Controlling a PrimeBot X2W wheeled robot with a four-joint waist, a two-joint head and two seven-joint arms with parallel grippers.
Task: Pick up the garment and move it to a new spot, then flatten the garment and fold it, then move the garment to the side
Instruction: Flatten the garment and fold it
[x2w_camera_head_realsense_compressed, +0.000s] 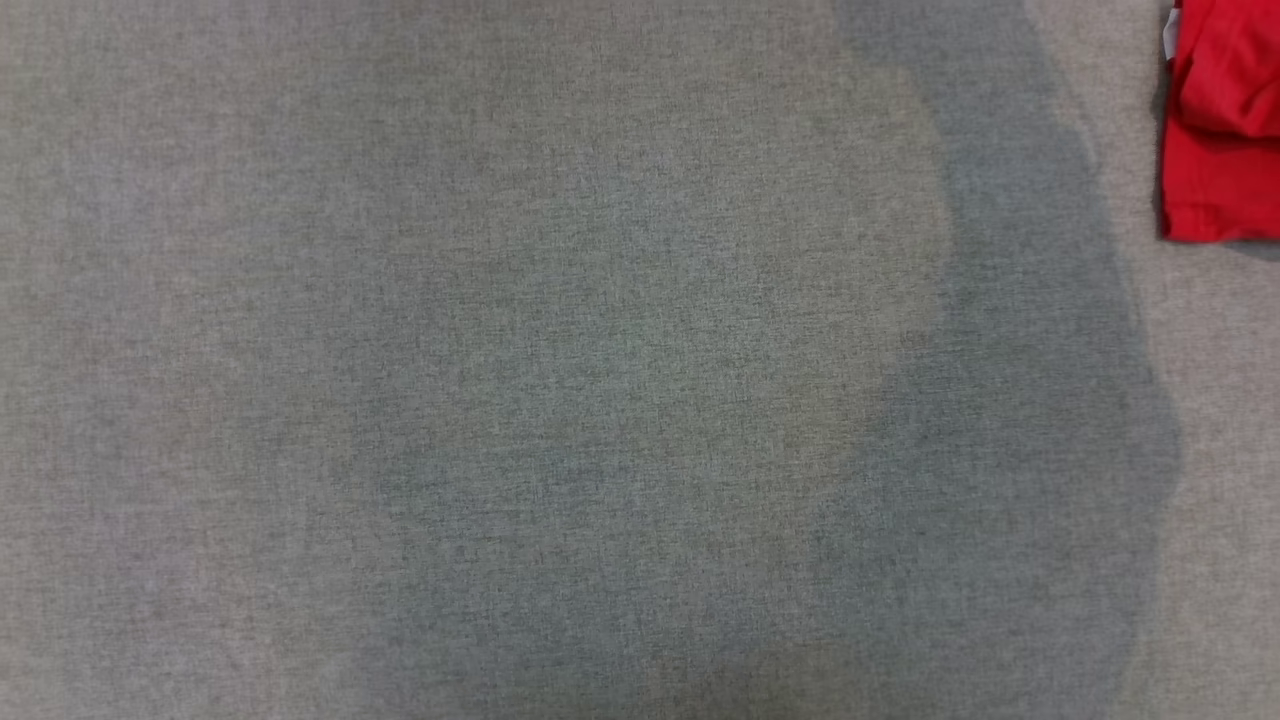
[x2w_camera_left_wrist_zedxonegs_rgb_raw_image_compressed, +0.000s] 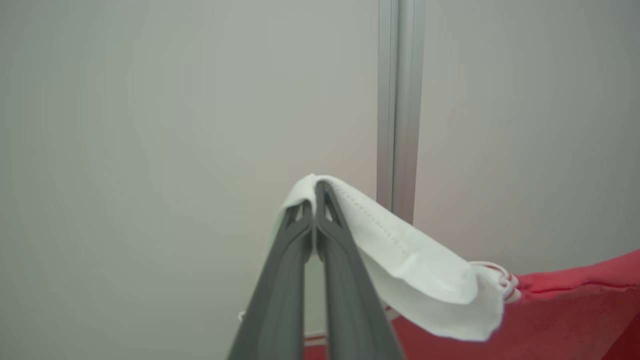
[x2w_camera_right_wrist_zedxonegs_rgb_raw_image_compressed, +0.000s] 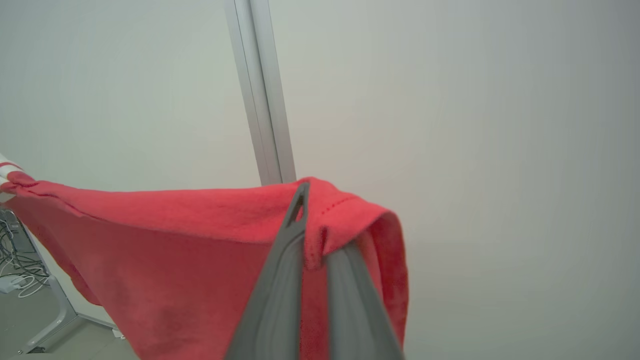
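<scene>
- Grey woven cloth covers the worktop (x2w_camera_head_realsense_compressed: 560, 380); broad soft shadows lie across its middle and right.
- Room: a pale, plain wall (x2w_camera_left_wrist_zedxonegs_rgb_raw_image_compressed: 150, 125) with an upright aluminium post (x2w_camera_left_wrist_zedxonegs_rgb_raw_image_compressed: 400, 100). The right wrist view also shows a light metal stand leg (x2w_camera_right_wrist_zedxonegs_rgb_raw_image_compressed: 55, 310) and loose cables (x2w_camera_right_wrist_zedxonegs_rgb_raw_image_compressed: 15, 270) on the floor at its lower left.
- Left claw (x2w_camera_left_wrist_zedxonegs_rgb_raw_image_compressed: 315, 192): clenched on a white stitched edge (x2w_camera_left_wrist_zedxonegs_rgb_raw_image_compressed: 425, 270) of the garment (x2w_camera_left_wrist_zedxonegs_rgb_raw_image_compressed: 575, 310), whose red body runs off to the right of that view.
- Right claw (x2w_camera_right_wrist_zedxonegs_rgb_raw_image_compressed: 310, 220): clenched on a red hem of the same garment, with cloth draped over one finger and hanging below.
- Garment position: held aloft between the two claws, drawn fairly taut along its top edge, with the wall behind it.
- Red cloth (x2w_camera_head_realsense_compressed: 1225, 140) with a small white tag lies at the upper right corner of the head view. Whether it is the hanging part of the held garment or a separate piece cannot be told.
- Progress, as judged: the pick-up is done and the garment is in carriage.
- Outstanding: setting it down at the new spot, flattening, folding, and the final move to the side.
</scene>
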